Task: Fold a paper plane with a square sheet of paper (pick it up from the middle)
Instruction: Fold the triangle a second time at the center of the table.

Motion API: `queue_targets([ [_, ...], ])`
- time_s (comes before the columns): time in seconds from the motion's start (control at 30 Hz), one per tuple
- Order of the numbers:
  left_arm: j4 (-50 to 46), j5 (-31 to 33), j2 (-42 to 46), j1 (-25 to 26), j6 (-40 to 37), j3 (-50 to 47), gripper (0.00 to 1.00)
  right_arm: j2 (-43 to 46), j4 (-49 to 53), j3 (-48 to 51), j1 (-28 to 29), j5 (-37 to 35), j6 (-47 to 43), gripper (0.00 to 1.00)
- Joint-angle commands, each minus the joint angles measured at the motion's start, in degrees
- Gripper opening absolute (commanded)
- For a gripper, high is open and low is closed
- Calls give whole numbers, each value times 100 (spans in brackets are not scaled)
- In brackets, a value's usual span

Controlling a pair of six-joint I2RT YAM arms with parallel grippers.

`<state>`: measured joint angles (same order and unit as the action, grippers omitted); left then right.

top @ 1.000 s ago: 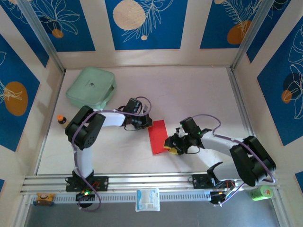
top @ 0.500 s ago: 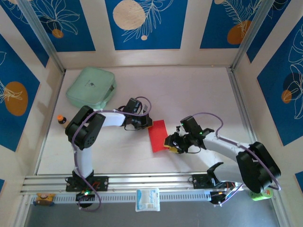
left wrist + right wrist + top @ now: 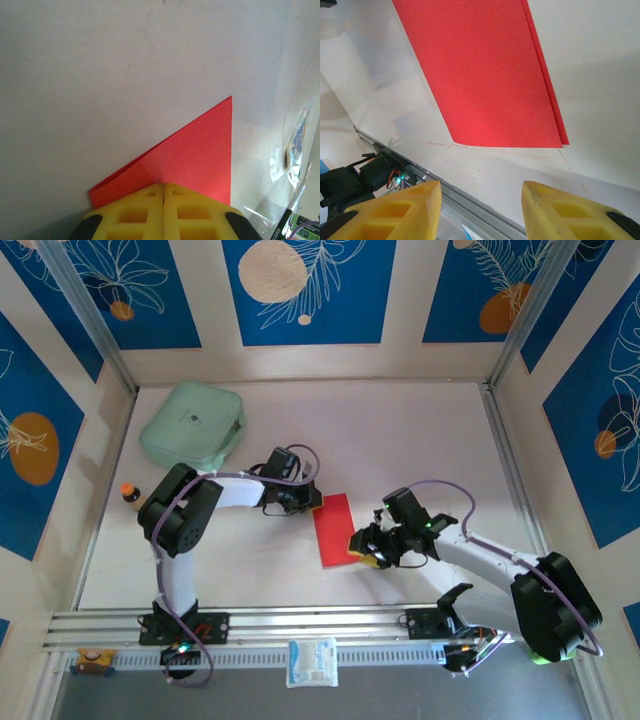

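Top view: the thin, bright red sheet of paper (image 3: pixel 333 530) lies flat near the middle of the pale bench (image 3: pixel 420 440), folded into a narrow oblong that runs from 12 to 6 o'clock with a slight tilt.

Left claw (image 3: pixel 314 504) is at the sheet's 11 o'clock corner. In the left wrist view its yellow fingers (image 3: pixel 135 212) are pressed together with no gap, and the red sheet (image 3: pixel 200 155) runs under their tips and narrows to a corner toward 1 o'clock. The paper shows a short crease just ahead of the finger seam. Whether the tips pinch the sheet or only press on it cannot be told.

Right claw (image 3: pixel 362 548) is at the sheet's 4 o'clock edge. In the right wrist view its jaws stand moderately apart – nothing between them – and the two yellow fingertips (image 3: pixel 415 202) frame bare bench. The sheet (image 3: pixel 480 75) lies beyond the tips toward 12 o'clock, clear of them. Two layers show along its 3 o'clock edge, the lower one peeping out slightly.

Other items, top view:
- Mint-green rounded square case (image 3: pixel 192 425) at 10 o'clock on the bench, well apart from the sheet.
- Small white packet (image 3: pixel 312 662) at 6 o'clock, on the front rail between the arm bases.
- Small orange-capped bottle (image 3: pixel 130 494) at 9 o'clock, by the left wall.
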<state>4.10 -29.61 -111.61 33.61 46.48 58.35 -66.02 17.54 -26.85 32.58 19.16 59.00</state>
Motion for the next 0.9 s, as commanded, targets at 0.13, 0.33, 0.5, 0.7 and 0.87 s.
queue_targets([
  [0.13,-483,166,-302,-21,26,-156,7,-285,244,14,-5,-375,40,48],
  [0.33,-463,134,-300,-21,45,-148,7,-588,-48,-69,-6,-311,77,49],
  [0.5,-463,116,-304,-21,45,-131,7,-804,-225,-101,-14,-356,110,50],
  [0.7,-459,99,-300,-21,54,-122,7,-821,-801,-66,3,-219,191,49],
  [0.87,-460,111,-295,-24,53,-122,7,-724,-704,-119,-14,-251,127,46],
])
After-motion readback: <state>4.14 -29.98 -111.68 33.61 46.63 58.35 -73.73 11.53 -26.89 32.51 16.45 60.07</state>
